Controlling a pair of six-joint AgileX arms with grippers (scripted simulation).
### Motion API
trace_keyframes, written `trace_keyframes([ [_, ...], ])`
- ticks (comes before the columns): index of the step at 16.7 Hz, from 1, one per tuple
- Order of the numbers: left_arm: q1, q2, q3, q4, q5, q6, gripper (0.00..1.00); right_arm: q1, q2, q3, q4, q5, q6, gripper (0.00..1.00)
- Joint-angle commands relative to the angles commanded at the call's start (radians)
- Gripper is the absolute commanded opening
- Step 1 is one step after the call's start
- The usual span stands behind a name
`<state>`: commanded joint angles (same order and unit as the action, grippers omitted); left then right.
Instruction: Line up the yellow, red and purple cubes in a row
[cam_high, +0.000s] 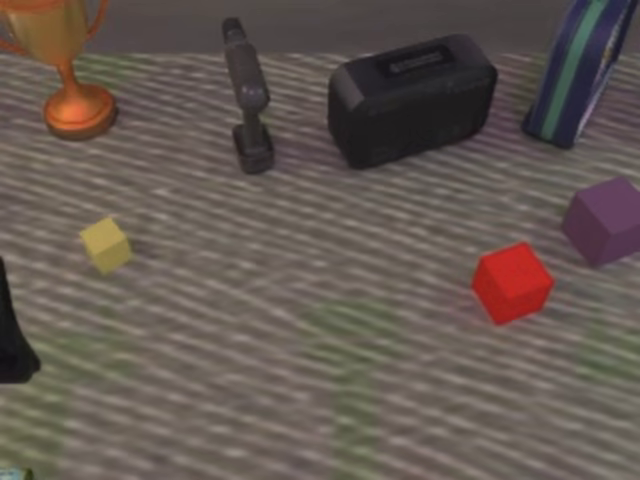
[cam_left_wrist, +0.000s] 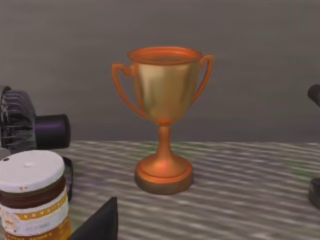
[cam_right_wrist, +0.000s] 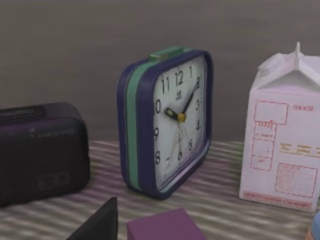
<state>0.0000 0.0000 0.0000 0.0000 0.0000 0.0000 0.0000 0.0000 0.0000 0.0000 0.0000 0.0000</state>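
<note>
The small pale yellow cube (cam_high: 105, 244) lies at the table's left. The bright red cube (cam_high: 512, 282) sits right of centre, and the dull purple cube (cam_high: 603, 220) is beyond it near the right edge, a small gap apart. The purple cube (cam_right_wrist: 162, 226) also shows close under my right gripper (cam_right_wrist: 159, 237), which is open and holds nothing; one dark fingertip (cam_right_wrist: 102, 220) shows beside the cube. My left arm (cam_high: 12, 340) is parked at the left edge. My left gripper (cam_left_wrist: 155, 236) is open and empty, with one fingertip (cam_left_wrist: 102, 220) showing.
Along the back stand a bronze trophy (cam_high: 68, 70), a dark dumbbell-like object (cam_high: 247, 95), a black speaker (cam_high: 412, 98) and a blue-green alarm clock (cam_high: 582, 70). A milk carton (cam_right_wrist: 282, 135) stands by the clock. A white-lidded jar (cam_left_wrist: 32, 200) sits near the left gripper.
</note>
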Motion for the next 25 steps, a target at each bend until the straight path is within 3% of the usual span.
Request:
trace_keyframes([
  [5, -0.005, 0.061, 0.06, -0.038, 0.002, 0.029, 1.0, 0.0, 0.0, 0.0, 0.0, 0.0, 0.0, 1.0],
  [9, -0.016, 0.29, 0.272, -0.167, 0.003, 0.126, 1.0, 0.0, 0.0, 0.0, 0.0, 0.0, 0.0, 1.0],
  [25, -0.082, 1.909, 1.477, -0.97, -0.002, 0.709, 1.0, 0.0, 0.0, 0.0, 0.0, 0.0, 0.0, 1.0],
])
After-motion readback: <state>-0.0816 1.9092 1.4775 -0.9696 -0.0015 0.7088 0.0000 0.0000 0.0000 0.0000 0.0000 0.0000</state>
